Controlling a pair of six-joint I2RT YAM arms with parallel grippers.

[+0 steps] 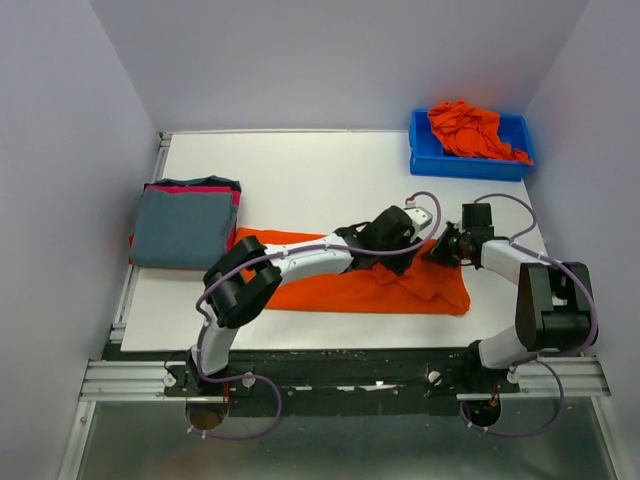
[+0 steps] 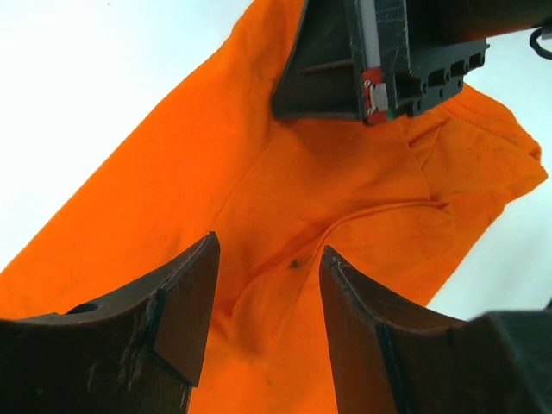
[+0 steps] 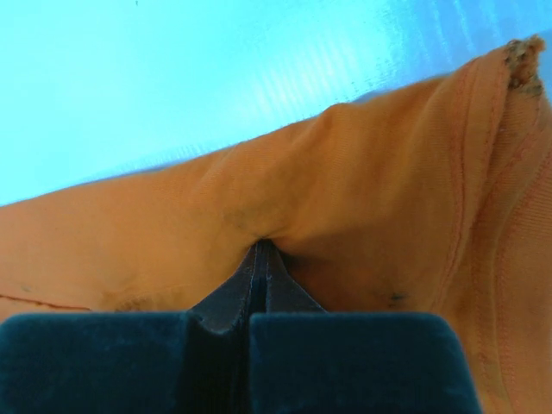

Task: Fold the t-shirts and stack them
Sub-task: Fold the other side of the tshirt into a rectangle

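Note:
An orange t-shirt (image 1: 330,290) lies spread across the middle of the white table, rumpled at its right end. My left gripper (image 1: 405,240) hovers over that right part with its jaws open and empty; in the left wrist view (image 2: 269,250) the orange cloth (image 2: 259,172) fills the gap below them. My right gripper (image 1: 440,250) is at the shirt's upper right edge, shut on a pinch of the orange cloth (image 3: 345,172), as the right wrist view (image 3: 261,248) shows. It also shows in the left wrist view (image 2: 371,60). The two grippers are close together.
A folded stack with a grey-blue shirt (image 1: 185,228) on top of a red-pink one (image 1: 190,187) sits at the table's left edge. A blue bin (image 1: 425,155) holding more orange shirts (image 1: 470,130) stands at the back right. Grey walls enclose the table (image 1: 300,170).

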